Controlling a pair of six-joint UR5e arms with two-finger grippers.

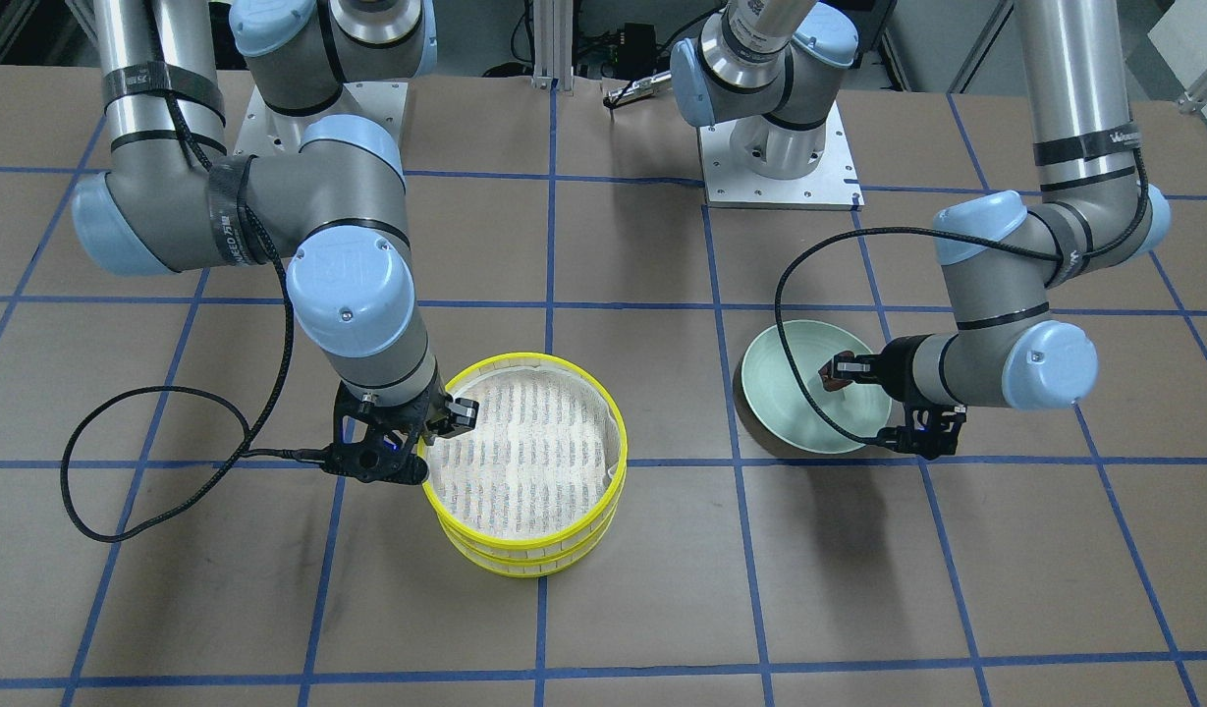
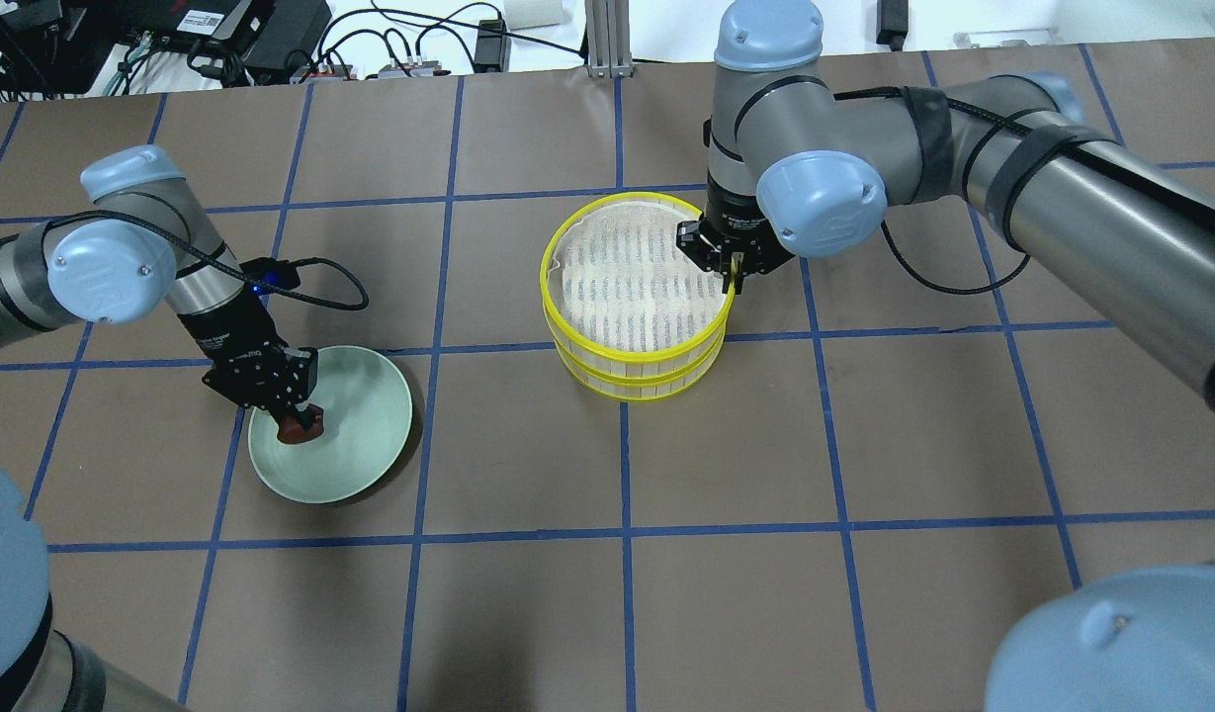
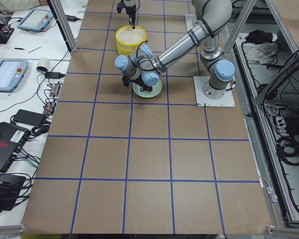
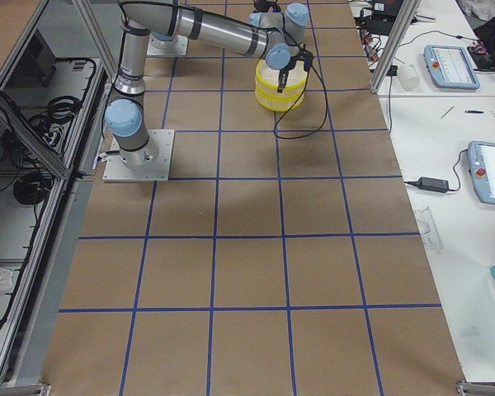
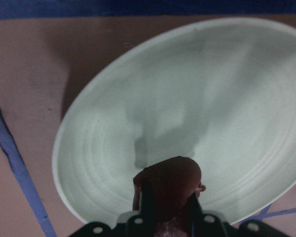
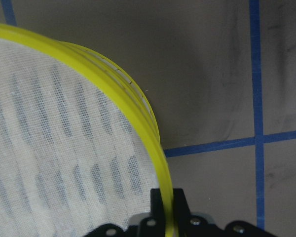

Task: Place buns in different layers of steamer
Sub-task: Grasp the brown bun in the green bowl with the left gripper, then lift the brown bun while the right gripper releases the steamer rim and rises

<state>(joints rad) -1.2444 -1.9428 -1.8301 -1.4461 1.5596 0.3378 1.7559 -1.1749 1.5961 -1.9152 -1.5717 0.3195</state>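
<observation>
The steamer [image 2: 627, 368] is two yellow-rimmed trays stacked at the table's middle. The top tray's [image 1: 524, 538] whitish slatted floor is bare. My right gripper [image 2: 734, 277] is shut on the top tray's yellow rim [image 6: 155, 143], one finger inside and one outside. My left gripper [image 2: 296, 420] is shut on the dark brown bun [image 2: 303, 428] just above the pale green plate [image 2: 365, 435]. In the left wrist view the brown bun [image 5: 170, 180] sits between the fingers over the plate [image 5: 212, 98]. The cream-white bun is out of view.
The brown table carries a blue tape grid. Black cables trail from both wrists, one looping over the plate [image 1: 785, 412] and one on the table beside the right arm [image 1: 102, 462]. Arm bases stand at the robot's side of the table.
</observation>
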